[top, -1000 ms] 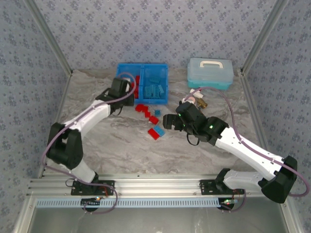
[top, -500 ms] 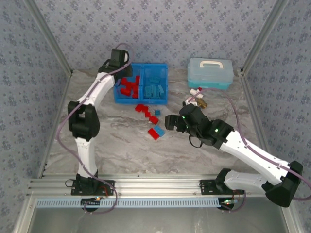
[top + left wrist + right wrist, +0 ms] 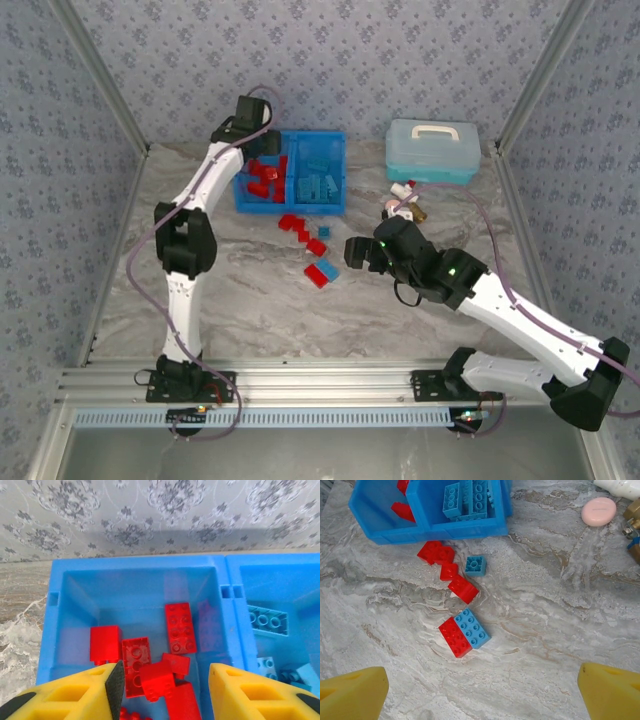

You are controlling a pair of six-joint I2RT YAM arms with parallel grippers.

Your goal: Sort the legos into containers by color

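The bright blue bin (image 3: 318,134) has two containers side by side. Its left one (image 3: 135,587) holds several red legos and its right one (image 3: 272,622) holds light blue ones. My left gripper (image 3: 164,680) hangs over the red side (image 3: 262,150), open. A red brick (image 3: 157,679) lies loose below the jaws, touching neither pad. On the table lie red legos (image 3: 436,552), a small blue one (image 3: 475,565), and a red brick (image 3: 455,636) beside a blue brick (image 3: 472,627). My right gripper (image 3: 482,685) hovers open above that pair (image 3: 350,250), holding nothing.
A pale blue lidded case (image 3: 432,150) stands at the back right. A pink disc (image 3: 598,510), a brass-coloured piece (image 3: 632,517) and a white object (image 3: 620,487) lie right of the bin, near my right arm. Patterned walls close the table in.
My left arm swung across to above the red compartment, and its jaws have parted off a red brick. The right arm shifted slightly right.
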